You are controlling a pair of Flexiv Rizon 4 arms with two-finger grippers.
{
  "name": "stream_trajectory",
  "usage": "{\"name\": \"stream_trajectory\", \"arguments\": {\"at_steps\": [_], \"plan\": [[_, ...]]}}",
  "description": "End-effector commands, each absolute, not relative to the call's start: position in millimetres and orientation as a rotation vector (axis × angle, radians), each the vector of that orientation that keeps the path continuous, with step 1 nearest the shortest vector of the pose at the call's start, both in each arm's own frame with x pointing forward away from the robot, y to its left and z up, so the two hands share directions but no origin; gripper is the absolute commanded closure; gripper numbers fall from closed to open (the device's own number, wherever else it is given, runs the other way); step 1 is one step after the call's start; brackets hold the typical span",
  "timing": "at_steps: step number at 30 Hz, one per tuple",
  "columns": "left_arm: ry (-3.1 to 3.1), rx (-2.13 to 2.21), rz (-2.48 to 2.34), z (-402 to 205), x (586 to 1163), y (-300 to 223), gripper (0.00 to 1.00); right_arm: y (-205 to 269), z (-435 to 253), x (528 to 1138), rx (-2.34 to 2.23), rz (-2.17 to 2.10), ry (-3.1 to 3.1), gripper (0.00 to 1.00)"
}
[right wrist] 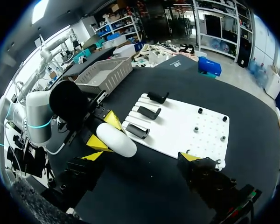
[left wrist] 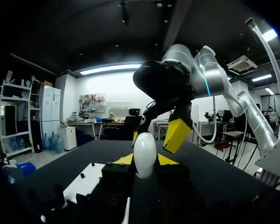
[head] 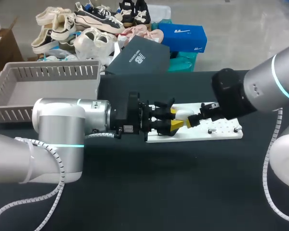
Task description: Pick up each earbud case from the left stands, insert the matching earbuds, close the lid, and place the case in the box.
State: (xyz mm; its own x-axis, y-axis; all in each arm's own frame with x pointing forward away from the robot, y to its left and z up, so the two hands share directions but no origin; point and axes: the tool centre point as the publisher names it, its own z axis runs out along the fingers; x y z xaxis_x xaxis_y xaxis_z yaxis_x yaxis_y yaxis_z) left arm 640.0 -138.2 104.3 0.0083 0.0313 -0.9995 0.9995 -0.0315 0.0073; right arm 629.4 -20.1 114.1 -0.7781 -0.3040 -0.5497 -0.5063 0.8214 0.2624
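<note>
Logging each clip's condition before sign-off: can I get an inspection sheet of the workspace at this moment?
surface: black table, white stand board lying on it.
job's things: white earbud case, looks closed, held over the board; three black stands empty; grey box at the far left corner; white earbuds on the board's small black pegs.
clutter: nothing seen.
grippers: left gripper jaws shut on the case; right gripper jaws open, close to it.
cables: white coiled cable along each arm.
surroundings: pile of shoes and shoe boxes behind the table; shelves and benches further off.

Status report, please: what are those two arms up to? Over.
Left gripper: fingers shut on white earbud case, over the white board. Right gripper: fingers open, close beside it. Grey box unobstructed.
</note>
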Motion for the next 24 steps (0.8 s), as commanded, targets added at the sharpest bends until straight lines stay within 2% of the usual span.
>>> {"name": "stream_trajectory", "arguments": {"at_steps": [1, 24], "plan": [[1.213, 1.255, -1.205, 104, 638, -139, 1.0, -16, 111, 633, -0.58, 0.524, 2.508, 0.0], [1.213, 1.255, -1.205, 104, 638, -139, 1.0, -19, 114, 644, -0.544, 0.527, 2.515, 0.0]]}}
